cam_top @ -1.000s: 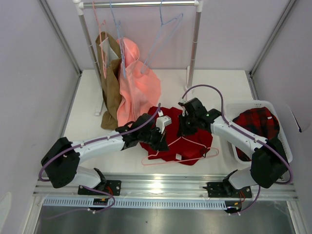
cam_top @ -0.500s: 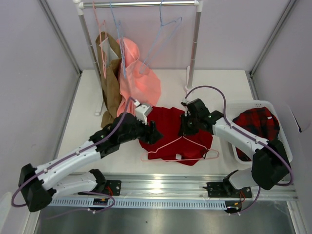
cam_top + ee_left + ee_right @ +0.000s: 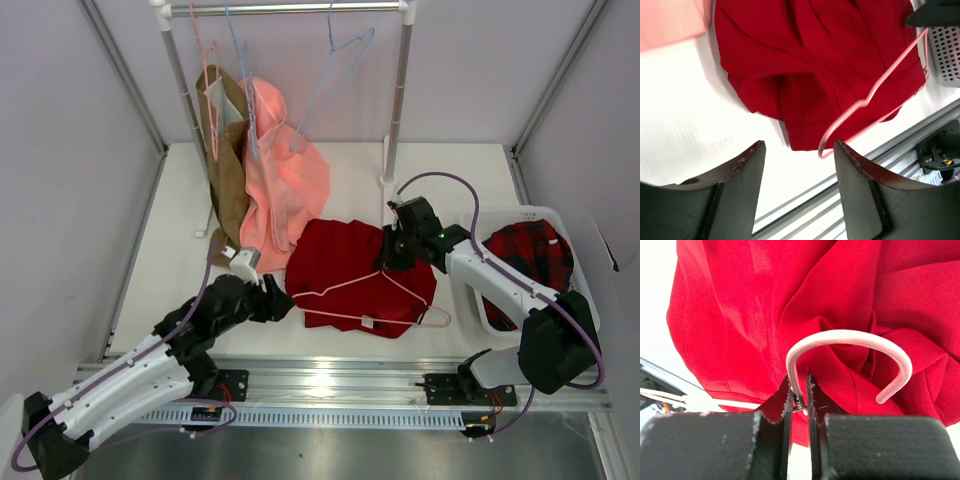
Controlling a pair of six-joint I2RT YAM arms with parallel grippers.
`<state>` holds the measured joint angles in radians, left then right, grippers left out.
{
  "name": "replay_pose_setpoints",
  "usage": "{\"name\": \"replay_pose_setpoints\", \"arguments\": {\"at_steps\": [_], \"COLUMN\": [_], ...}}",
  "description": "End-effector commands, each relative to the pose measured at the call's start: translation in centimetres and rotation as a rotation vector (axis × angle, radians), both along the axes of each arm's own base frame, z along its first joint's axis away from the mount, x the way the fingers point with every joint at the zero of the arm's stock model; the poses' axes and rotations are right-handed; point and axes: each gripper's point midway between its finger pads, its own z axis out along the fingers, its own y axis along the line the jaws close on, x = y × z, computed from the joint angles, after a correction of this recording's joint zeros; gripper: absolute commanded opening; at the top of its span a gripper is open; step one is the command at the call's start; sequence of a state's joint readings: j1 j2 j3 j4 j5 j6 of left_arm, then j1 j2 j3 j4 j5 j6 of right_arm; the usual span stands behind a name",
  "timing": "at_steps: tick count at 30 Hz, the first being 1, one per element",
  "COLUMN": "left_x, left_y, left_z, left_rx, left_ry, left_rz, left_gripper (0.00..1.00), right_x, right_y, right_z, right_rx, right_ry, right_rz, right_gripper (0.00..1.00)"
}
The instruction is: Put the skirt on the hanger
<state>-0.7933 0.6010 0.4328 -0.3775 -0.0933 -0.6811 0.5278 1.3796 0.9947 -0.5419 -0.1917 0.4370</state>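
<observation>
The dark red skirt (image 3: 350, 260) lies crumpled on the white table, a small white label (image 3: 368, 322) at its near edge. The thin pale pink hanger (image 3: 340, 287) rests across it. My right gripper (image 3: 390, 262) is shut on the hanger's twisted neck (image 3: 801, 399), and the hook (image 3: 850, 337) curves up over the skirt (image 3: 735, 315). My left gripper (image 3: 277, 300) is open with nothing between its fingers, just left of the skirt. In the left wrist view, the skirt's hem (image 3: 805, 75) and the hanger's end (image 3: 860, 105) lie ahead of the left gripper (image 3: 799, 146).
At the back stands a clothes rack (image 3: 398, 100) with light blue hangers (image 3: 335, 60), a salmon-pink garment (image 3: 285, 185) and a brown garment (image 3: 225, 190). A white basket (image 3: 500, 215) at the right holds red-and-black plaid cloth (image 3: 525, 255). A metal rail (image 3: 330, 375) runs along the near edge.
My left gripper opened, came off the skirt's near left part and drew back to the left. The right gripper shifted slightly back and right with the hanger's neck.
</observation>
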Motion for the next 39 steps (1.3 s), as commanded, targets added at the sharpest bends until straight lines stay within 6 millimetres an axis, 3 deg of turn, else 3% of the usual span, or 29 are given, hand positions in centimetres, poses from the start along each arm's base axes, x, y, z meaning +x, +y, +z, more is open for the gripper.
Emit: {"name": "replay_pose_setpoints", "arguments": {"at_steps": [1,6,15,22,27,32,39], "left_x": [-0.5,-1.2,-2.3,-3.1,-2.4,-1.3,-0.8], "left_y": [-0.7,-1.1,-3.3,-4.6,-4.5,-5.4,-5.8], "left_z": [-0.9,-3.8,-4.3,-5.8,-5.8,-4.1,-4.6], "left_rx": [-0.090,-0.049,0.013,0.215,0.306,0.292,0.369], "left_ry": [0.019,0.024,-0.098,-0.147,-0.199,-0.266,-0.311], "left_rz": [0.008,0.010,-0.080,-0.116,-0.058,-0.039,-0.054], "left_gripper": [0.61,0.62,0.66,0.67,0.68,0.69,0.67], "right_x": [1.6,2.5,3.4,3.8,3.8,3.7,3.8], "right_y": [-0.1,-0.2,-0.2,-0.4,-0.3,-0.3,-0.3], "right_z": [1.6,1.8,1.8,1.6,1.6,1.7,2.1], "right_rx": [0.042,0.050,0.049,0.045,0.049,0.049,0.056], "right_ry": [-0.054,-0.052,-0.046,-0.042,-0.038,-0.038,-0.045], "right_rz": [-0.068,-0.115,-0.134,-0.142,-0.134,-0.132,-0.130], "right_gripper": [0.00,0.00,0.00,0.00,0.00,0.00,0.00]}}
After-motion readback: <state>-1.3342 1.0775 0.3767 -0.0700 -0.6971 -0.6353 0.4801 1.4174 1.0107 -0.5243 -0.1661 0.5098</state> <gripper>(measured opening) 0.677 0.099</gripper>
